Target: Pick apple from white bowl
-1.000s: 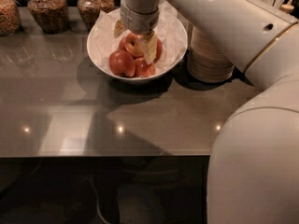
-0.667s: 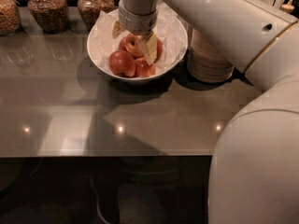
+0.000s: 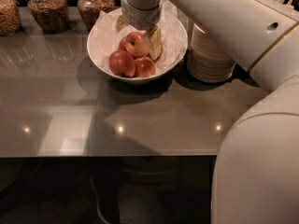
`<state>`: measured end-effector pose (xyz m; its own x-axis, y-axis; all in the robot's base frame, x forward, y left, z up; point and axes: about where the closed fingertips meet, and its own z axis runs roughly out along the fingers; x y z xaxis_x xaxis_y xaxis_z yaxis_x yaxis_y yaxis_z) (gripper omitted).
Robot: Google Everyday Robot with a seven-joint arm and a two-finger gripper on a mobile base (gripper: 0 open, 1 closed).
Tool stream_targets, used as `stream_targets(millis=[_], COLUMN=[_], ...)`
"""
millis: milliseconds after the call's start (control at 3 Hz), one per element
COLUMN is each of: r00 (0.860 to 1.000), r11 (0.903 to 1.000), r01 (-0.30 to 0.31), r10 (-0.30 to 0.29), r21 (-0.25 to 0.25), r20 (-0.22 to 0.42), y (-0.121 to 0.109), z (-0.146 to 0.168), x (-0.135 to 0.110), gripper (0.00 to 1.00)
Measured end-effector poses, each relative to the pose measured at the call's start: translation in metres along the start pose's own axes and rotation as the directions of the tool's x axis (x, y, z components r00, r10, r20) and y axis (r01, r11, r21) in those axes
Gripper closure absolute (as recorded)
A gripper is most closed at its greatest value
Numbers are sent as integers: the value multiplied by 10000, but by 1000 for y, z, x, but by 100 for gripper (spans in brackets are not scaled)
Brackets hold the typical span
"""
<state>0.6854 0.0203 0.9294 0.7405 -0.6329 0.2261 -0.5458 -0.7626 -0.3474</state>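
- Robot arm (image 3: pixel 243 31): pale and bulky, it fills the view from 5 o'clock up to 12 o'clock. Its wrist slants down over the bowl, a posture that suits a grasp from above.
- Counter (image 3: pixel 140 120): grey and glossy, spanning the middle of the view, with dark space under its front edge at 6 o'clock. It bears everything listed below.
- White bowl (image 3: pixel 135 80): wide and round, lined with crinkled white paper. It stands on the counter at about 12 o'clock, directly beneath the wrist. The paper probably cushions the fruit.
- Stack of cream bowls (image 3: pixel 210 59): at 3 o'clock of the white bowl, just beside it and partly under the arm. It plays no part in the task.
- Jars (image 3: pixel 46 10): three with brown contents, ranged along the back edge from 9 to 11 o'clock of the bowl, well clear of the reach.
- Gripper (image 3: pixel 138 37): inside the bowl's rim, pointing down. One pale finger (image 3: pixel 154 40) is at the fruit's 3 o'clock side and the other shows at its 10 o'clock. The jaws are wide open around the apple.
- The apple (image 3: pixel 135 44): red-orange with a stem dimple, resting between the open fingers at the bowl's centre. It sits higher than its neighbours.
- Darker apples (image 3: pixel 122 63): two, lying on the paper at 6 and 7 o'clock of this one, close enough to be nudged on the way up.
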Motion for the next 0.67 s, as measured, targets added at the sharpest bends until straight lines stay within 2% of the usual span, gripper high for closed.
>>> stream_targets(millis=[333, 667], r00=[9997, 9991], r11=[9996, 9987], r01=[-220, -418], r10=[223, 420], r21=[175, 304], r20=[-136, -67], y=[-1, -3], z=[-4, -3], x=[9, 11], gripper=[27, 37])
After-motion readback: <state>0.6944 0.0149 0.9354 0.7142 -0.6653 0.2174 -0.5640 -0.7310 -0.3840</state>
